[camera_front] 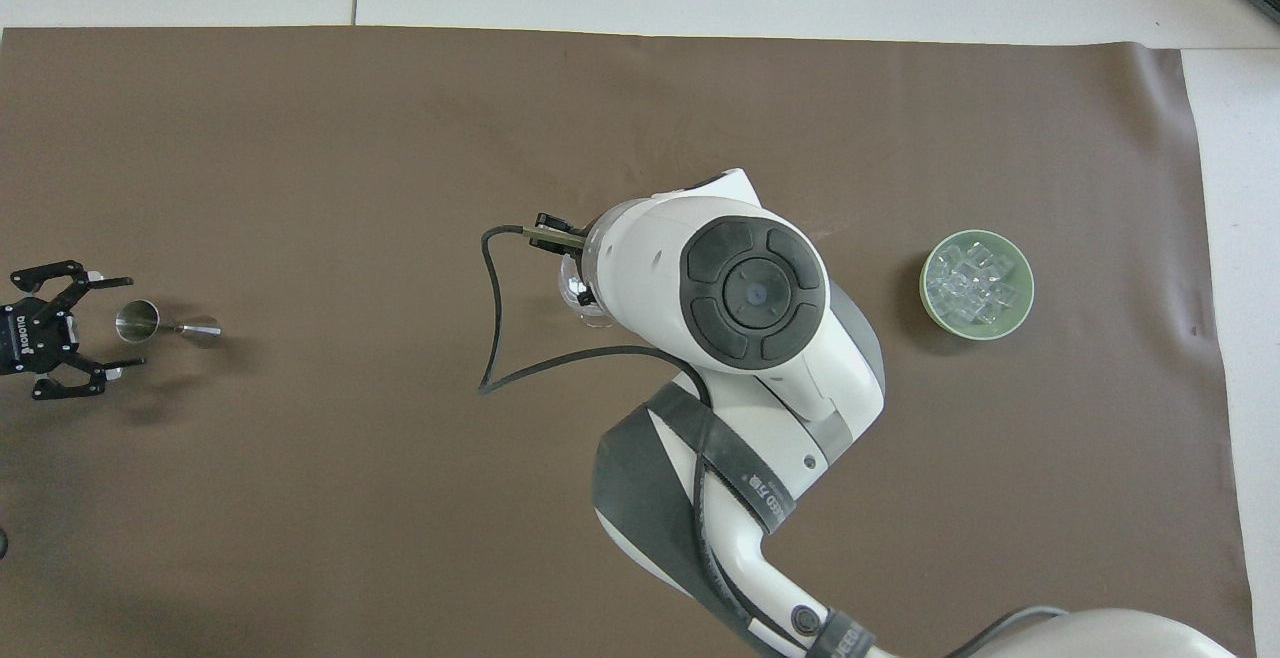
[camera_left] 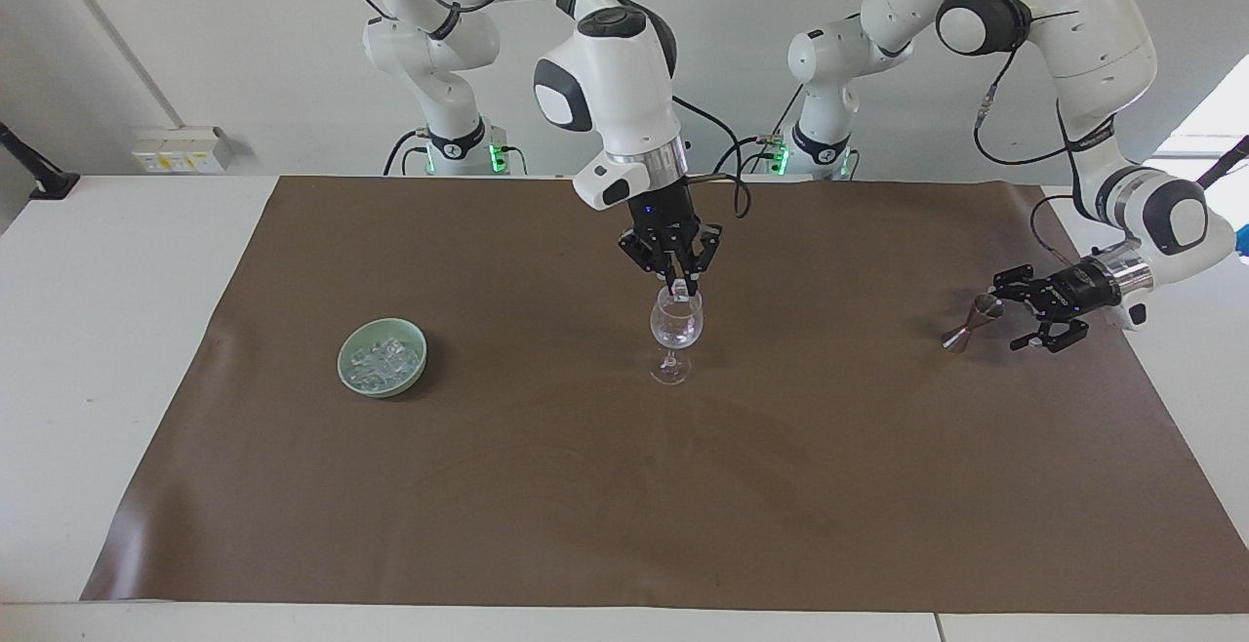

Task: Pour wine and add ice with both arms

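Fingers [camera_left: 669, 271] of right gripper [camera_left: 679, 283] closed on one ice cube [camera_left: 679, 287], held right over mouth of wine glass [camera_left: 675, 328] at mat centre. More ice [camera_front: 972, 285] in green bowl [camera_front: 1022, 310], toward right arm's end. Left gripper [camera_left: 1046, 308] spread open, holding nothing, low just beside metal jigger [camera_left: 972, 321] standing on brown mat [camera_left: 624, 486], toward left arm's end.

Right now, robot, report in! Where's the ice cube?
Right gripper over the wine glass, shut on an ice cube. Left gripper open beside the metal cup, backing away. Nothing blocking.
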You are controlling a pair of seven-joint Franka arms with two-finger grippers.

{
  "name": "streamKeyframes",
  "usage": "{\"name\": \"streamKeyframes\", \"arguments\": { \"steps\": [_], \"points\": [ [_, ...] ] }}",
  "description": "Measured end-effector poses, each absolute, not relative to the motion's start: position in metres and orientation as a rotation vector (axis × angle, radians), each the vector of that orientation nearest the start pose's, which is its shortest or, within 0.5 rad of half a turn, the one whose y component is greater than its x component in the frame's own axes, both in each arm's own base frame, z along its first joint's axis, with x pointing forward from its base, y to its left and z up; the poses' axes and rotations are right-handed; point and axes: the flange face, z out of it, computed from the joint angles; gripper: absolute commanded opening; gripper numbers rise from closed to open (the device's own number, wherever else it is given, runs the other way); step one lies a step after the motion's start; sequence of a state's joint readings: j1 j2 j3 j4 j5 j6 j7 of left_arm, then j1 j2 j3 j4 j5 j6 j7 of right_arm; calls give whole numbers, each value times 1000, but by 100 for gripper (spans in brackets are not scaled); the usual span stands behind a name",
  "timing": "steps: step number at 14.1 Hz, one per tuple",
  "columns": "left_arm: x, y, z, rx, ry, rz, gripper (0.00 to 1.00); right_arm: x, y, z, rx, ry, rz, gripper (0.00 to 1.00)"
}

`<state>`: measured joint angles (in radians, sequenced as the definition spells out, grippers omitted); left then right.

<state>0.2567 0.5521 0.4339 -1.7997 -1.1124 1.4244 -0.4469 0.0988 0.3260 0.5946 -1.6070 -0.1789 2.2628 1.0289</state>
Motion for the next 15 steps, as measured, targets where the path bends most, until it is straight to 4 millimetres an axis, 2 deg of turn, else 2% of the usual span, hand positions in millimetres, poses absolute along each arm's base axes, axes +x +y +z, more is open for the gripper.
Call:
{"name": "streamKeyframes", "arguments": {
  "steps": [6,9,12,15],
  "points": [
    [547,294,306,1825,1319,-594,100,554,394,495,-2795,429,-317,0],
    [558,299,331,1981,1222,-518,100,552,395,491,-2802,425,-308,8],
    [571,298,364,2152,1121,-407,100,551,395,490,-2804,425,-305,14],
    [589,276,406,2349,979,-286,100,552,395,488,-2804,426,-302,20]
  ]
}}
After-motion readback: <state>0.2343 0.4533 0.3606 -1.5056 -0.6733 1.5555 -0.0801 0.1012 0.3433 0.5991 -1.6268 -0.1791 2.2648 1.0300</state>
